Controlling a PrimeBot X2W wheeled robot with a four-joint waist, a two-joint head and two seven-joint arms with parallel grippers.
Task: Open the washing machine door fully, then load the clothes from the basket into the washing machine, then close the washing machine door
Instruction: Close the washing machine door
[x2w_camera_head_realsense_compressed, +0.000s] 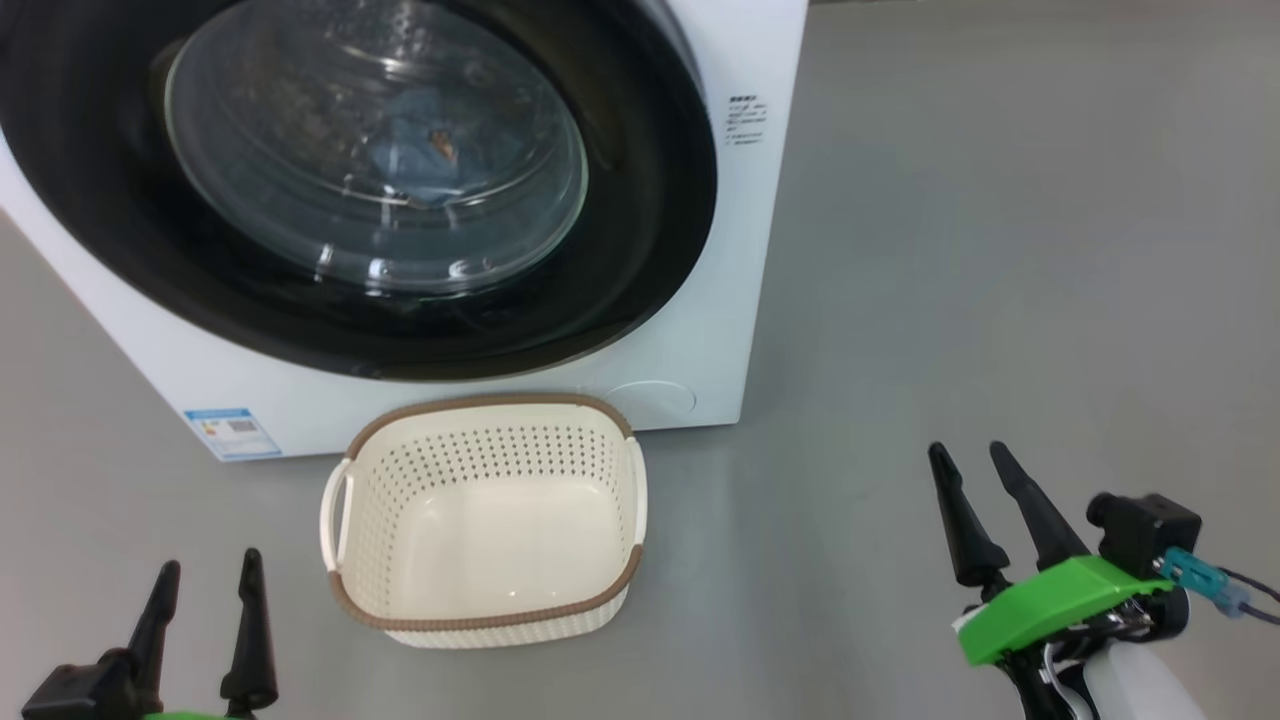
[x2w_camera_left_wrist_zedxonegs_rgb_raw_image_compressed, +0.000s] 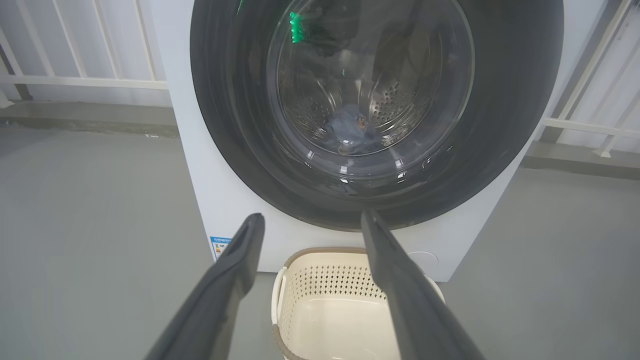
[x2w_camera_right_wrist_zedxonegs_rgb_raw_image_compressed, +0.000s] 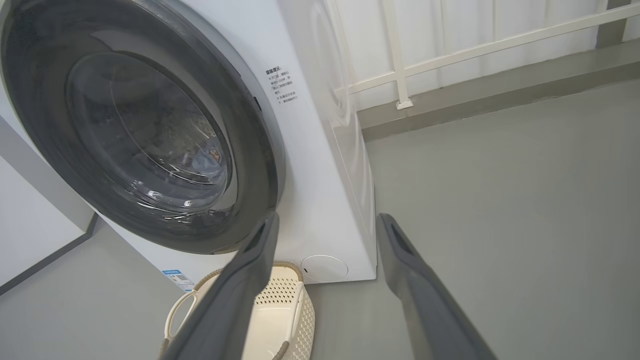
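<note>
Door (x2w_camera_head_realsense_compressed: 300, 200) shut at twelve o'clock, clothes (x2w_camera_head_realsense_compressed: 425, 150) inside, basket (x2w_camera_head_realsense_compressed: 480, 405) empty; so my left pincer (x2w_camera_head_realsense_compressed: 210, 560) and right pincer (x2w_camera_head_realsense_compressed: 966, 447) rest apart.

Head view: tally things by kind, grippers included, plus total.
washing machine: 1
washing machine door: 1
basket: 1
clothes, one blue bundle behind the door, pieces not separable: 1
grippers, left gripper and right gripper: 2
Total: 6

Grey floor (x2w_camera_head_realsense_compressed: 1000, 250): washing machine (x2w_camera_head_realsense_compressed: 700, 330), basket (x2w_camera_head_realsense_compressed: 480, 460)
</note>
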